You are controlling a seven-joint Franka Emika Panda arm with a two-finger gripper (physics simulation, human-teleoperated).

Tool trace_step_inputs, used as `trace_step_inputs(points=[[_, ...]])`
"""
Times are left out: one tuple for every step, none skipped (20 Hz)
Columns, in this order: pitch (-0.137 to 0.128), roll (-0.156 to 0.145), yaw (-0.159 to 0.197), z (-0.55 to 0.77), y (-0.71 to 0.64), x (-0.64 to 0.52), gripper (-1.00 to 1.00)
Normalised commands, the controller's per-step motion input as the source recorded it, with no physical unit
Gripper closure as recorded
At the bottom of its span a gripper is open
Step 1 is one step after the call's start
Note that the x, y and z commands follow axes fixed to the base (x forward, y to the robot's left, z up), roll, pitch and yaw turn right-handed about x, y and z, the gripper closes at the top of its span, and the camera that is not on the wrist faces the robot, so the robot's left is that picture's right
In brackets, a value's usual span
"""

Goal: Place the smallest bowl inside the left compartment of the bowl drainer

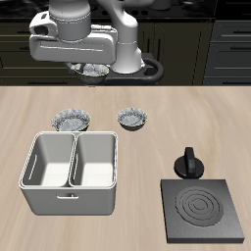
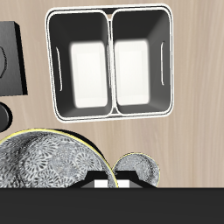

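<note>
Jaws pinch the rim of the smallest bowl [image 1: 91, 70], closed narrow on it, though the fingers themselves are mostly hidden by the wrist housing in the exterior view and only a sliver of them shows in the wrist view. That bowl hangs in the air under the arm, raised well above the tabletop [image 1: 186, 108] at its back edge. In the wrist view the smallest bowl [image 2: 44, 166] fills much of the near field, its speckled pattern and pale rim clear.

Below it, two more patterned bowls sit on the wood just behind the bowl drainer [image 1: 71, 167]. The widest bowl [image 1: 72, 120] is behind the drainer's back wall. The mid-sized bowl [image 1: 133, 119] is off its back corner, apart from the widest one. The widest bowl [image 2: 136, 166] also shows in the wrist view, beside the held one.

The bowl drainer [image 2: 111, 114] stands upright near the table's front edge with both wells bare. The left compartment [image 1: 51, 162] [image 2: 140, 66] holds nothing.

A black square stove plate [image 1: 203, 211] [image 2: 10, 57] lies beside the drainer, apart from it, with a small black knobbed object [image 1: 188, 164] just behind it.
</note>
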Motion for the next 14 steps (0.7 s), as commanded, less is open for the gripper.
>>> trace_step_inputs(points=[[0.0, 0.0, 0.0, -0.02, 0.07, -0.04, 1.0], [0.0, 0.0, 0.0, 0.0, 0.0, 0.0, 1.0], [0.0, 0.0, 0.0, 0.0, 0.0, 0.0, 1.0], [0.002, -0.031, 0.086, 0.69, -0.56, 1.37, 1.0], [-0.005, -0.111, -0.023, 0.15, -0.17, 0.27, 1.0], [-0.012, 0.157, -0.013, 0.14, 0.15, 0.26, 1.0], [-0.044, -0.053, 0.026, 0.11, -0.07, 0.23, 1.0], [0.048, 0.029, -0.083, 0.05, -0.05, 0.3, 1.0], [-0.043, 0.0, 0.09, 0.09, 0.04, 0.25, 1.0], [-0.002, -0.027, -0.008, 0.09, -0.18, 0.33, 1.0], [0.017, 0.042, -0.05, 0.15, -0.22, 0.35, 1.0], [-0.046, -0.065, 0.031, 0.16, -0.24, 0.28, 1.0], [0.022, 0.029, -0.024, 0.05, -0.11, 0.37, 1.0], [-0.018, -0.03, 0.017, 0.13, -0.22, 0.29, 1.0]])
